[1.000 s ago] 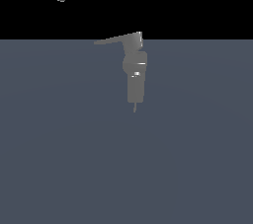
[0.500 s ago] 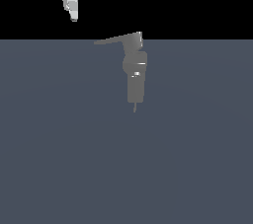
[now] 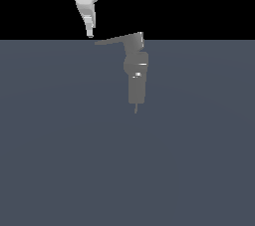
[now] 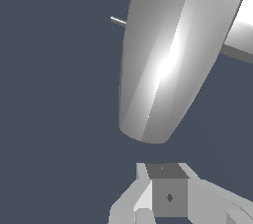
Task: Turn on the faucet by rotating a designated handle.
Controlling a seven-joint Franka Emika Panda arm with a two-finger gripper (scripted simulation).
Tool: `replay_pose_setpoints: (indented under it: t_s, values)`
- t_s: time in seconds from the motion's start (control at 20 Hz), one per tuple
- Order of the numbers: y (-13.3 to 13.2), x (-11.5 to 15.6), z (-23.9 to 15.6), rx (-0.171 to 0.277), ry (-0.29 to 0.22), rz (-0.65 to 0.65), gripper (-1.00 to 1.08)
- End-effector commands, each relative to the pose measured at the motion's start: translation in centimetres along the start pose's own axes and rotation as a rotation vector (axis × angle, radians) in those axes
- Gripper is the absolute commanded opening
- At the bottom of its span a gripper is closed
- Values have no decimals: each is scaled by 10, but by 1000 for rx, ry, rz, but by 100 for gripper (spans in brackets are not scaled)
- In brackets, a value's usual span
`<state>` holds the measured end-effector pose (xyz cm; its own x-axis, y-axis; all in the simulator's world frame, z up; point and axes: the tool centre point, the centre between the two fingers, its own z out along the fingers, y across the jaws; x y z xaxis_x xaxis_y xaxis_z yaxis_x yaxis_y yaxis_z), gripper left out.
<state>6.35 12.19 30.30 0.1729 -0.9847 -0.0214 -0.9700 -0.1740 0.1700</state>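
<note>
The matte grey faucet (image 3: 135,78) lies on the dark floor, with its thin tip (image 3: 135,109) pointing toward the bottom of the exterior view. The flat grey handle (image 3: 118,40) juts from its top piece toward the exterior view's left and tapers to a point. My white gripper (image 3: 89,34) hangs down from above, shut and empty, with its tip just above and left of the handle's point and a small gap between them. In the wrist view a large grey part of the faucet (image 4: 165,55) fills the frame just beyond my gripper (image 4: 165,172).
The flat dark blue-grey floor (image 3: 60,145) spreads around the faucet. A black background lies above the horizon line. No other object shows.
My gripper has come down and moved toward the exterior view's right, from the top edge to just beside the handle's point. The faucet and handle have not moved.
</note>
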Motion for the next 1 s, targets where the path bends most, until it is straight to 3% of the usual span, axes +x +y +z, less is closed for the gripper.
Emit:
replay_pose_setpoints:
  t_s: [0.0, 0.45, 0.95]
  values:
    - [-15, 10, 7, -5, -5, 65, -100]
    - [-49, 38, 24, -19, -21, 222, -100]
    - [-60, 51, 30, -24, -29, 281, -100]
